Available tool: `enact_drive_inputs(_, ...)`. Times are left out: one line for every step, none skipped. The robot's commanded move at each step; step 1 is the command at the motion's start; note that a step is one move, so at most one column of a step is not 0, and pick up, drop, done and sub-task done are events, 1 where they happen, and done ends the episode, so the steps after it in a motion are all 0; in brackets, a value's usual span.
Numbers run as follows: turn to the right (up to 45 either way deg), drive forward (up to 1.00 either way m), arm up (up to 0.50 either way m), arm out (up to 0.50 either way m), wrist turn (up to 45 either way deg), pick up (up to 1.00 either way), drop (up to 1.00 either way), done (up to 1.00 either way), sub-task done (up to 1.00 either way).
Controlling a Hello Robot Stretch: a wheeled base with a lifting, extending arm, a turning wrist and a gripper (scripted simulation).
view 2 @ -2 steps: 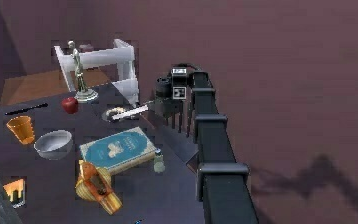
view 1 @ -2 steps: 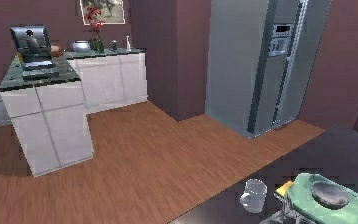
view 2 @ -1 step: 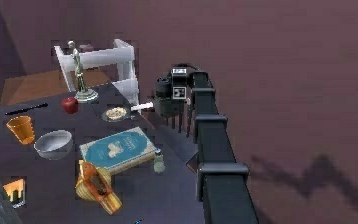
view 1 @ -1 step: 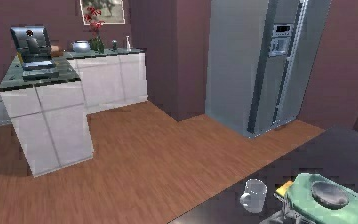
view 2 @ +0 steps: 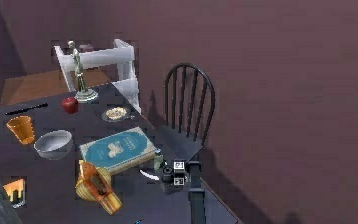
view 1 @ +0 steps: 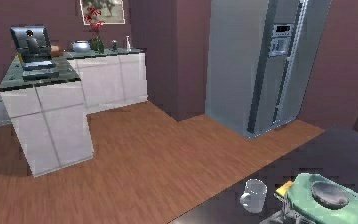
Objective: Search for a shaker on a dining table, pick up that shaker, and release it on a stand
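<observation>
Along the forward view's right side a tall grey refrigerator [view 1: 277,65] with a smooth metallic face runs out of the top edge. At the left, white cabinets [view 1: 57,115] with a dark top carry a boxy black-and-silver coffee machine [view 1: 32,47]. Plank wood floor [view 1: 157,150] lies between them. A dark table [view 1: 339,148] is cut off at the lower right corner, bearing a white mug [view 1: 254,195] and a green dish [view 1: 327,192] that is only partly in the picture. In the arm side view the same dark table [view 2: 47,112] stretches past the left and bottom edges, and a black spindle-back chair [view 2: 190,100] stands at its far side, its seat partly hidden. A white piece of furniture [view 2: 109,60] beyond has its lower part covered by the table. On the table lie a flat blue book [view 2: 117,150], a round grey bowl [view 2: 53,144], an orange cup [view 2: 21,128] and a red apple [view 2: 69,104]. The hand [view 2: 159,172] sits at the book's right corner; I cannot tell whether it holds anything or how its fingers stand. A small dark upright thing [view 2: 158,156], too small to name surely as the shaker, stands just beside it.
</observation>
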Motion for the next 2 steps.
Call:
enact_drive_inputs(0.0,0.0,0.0,0.0,0.0,1.0,0.0,0.0,0.0)
enact_drive_inputs(0.0,0.0,0.1,0.0,0.0,0.0,0.0,0.0,0.0)
